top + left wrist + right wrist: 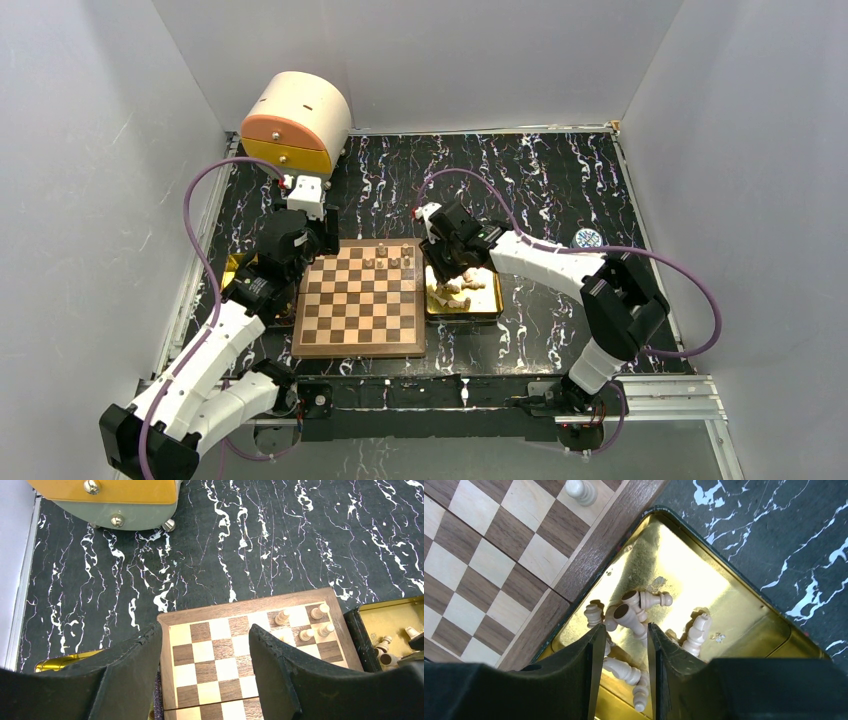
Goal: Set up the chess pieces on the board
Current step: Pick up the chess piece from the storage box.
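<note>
The board (360, 305) lies left of the table's middle, toward the front. Several tan chess pieces (388, 260) stand near its far right corner; they also show in the left wrist view (306, 634). More pieces (644, 600) lie in a heap in a gold tray (744, 615) right of the board. My right gripper (624, 630) hangs low over this heap, jaws a little apart, with lying pieces showing in the gap and nothing gripped. My left gripper (205, 645) is open and empty above the board's far left corner (200, 630).
A cream and orange rounded box (295, 122) stands at the back left. A second gold tray (60, 661) peeks out left of the board. The black marbled mat (540, 180) covers the table. One piece (580, 490) stands on the board's edge near the tray.
</note>
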